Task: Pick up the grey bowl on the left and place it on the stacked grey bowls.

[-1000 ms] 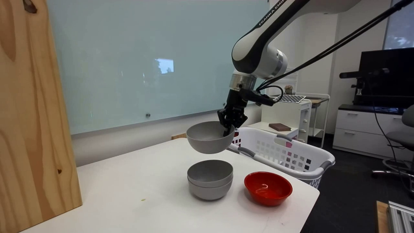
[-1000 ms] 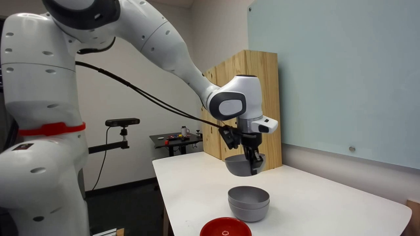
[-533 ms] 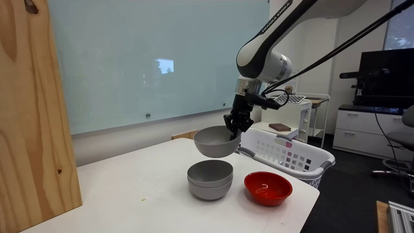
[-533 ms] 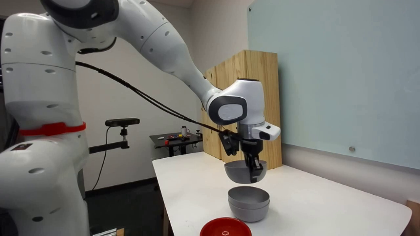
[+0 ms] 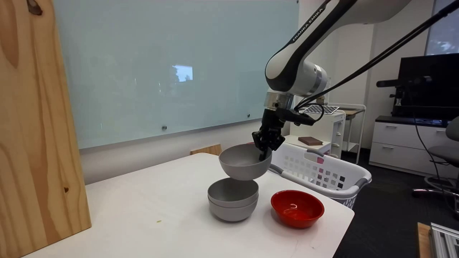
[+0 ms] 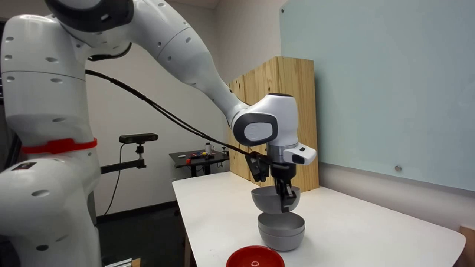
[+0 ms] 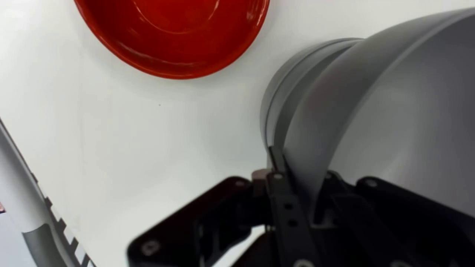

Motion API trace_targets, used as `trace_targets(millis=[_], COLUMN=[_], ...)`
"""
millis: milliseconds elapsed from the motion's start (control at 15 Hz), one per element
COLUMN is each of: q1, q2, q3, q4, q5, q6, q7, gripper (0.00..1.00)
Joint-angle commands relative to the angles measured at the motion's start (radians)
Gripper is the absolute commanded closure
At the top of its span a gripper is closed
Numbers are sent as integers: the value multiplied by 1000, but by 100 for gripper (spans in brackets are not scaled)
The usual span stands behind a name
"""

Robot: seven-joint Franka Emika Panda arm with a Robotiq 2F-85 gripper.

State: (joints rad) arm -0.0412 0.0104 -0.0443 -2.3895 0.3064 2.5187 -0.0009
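Observation:
The grey bowl [image 5: 245, 167] hangs in the air, nearly level, gripped by its rim. It also shows in an exterior view [image 6: 265, 200] and fills the right of the wrist view [image 7: 334, 89]. My gripper [image 5: 264, 156] is shut on its wall, one finger inside and one outside; the wrist view shows the wall between the fingers [image 7: 282, 185]. The stacked grey bowls [image 5: 233, 210], two nested, stand on the table just below. They also show in an exterior view [image 6: 281, 239] and partly in the wrist view [image 7: 276, 89]. The held bowl is slightly off-centre above them, a small gap visible.
A glossy red bowl [image 5: 297, 211] stands beside the stack on the white table [image 5: 143, 208]. A white laundry basket [image 5: 319, 168] stands past the table's edge. A wooden box [image 6: 297, 122] stands at the table's end, and a glass board [image 5: 172, 71] covers the wall behind.
My gripper has moved down with the grey bowl, and rightward in an exterior view. The gap above the stack has shrunk. The stack and the red bowl have not moved.

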Motion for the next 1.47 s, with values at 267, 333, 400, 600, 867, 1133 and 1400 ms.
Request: trace_targets(millis=[267, 333, 400, 600, 867, 1133, 1400], q1=[3, 3, 2, 3, -1, -8, -13], q2=[15, 20, 26, 50, 85, 120, 161], q3=[9, 10, 12, 17, 22, 26, 28], q4=[-59, -55, -48, -26, 7, 41, 77], q5=[68, 72, 76, 83, 84, 82, 66], q6=[71, 74, 75, 83, 90, 88, 93], q7=[-134, -146, -153, -165, -170, -171, -162], gripper=[97, 97, 97, 97, 97, 97, 97])
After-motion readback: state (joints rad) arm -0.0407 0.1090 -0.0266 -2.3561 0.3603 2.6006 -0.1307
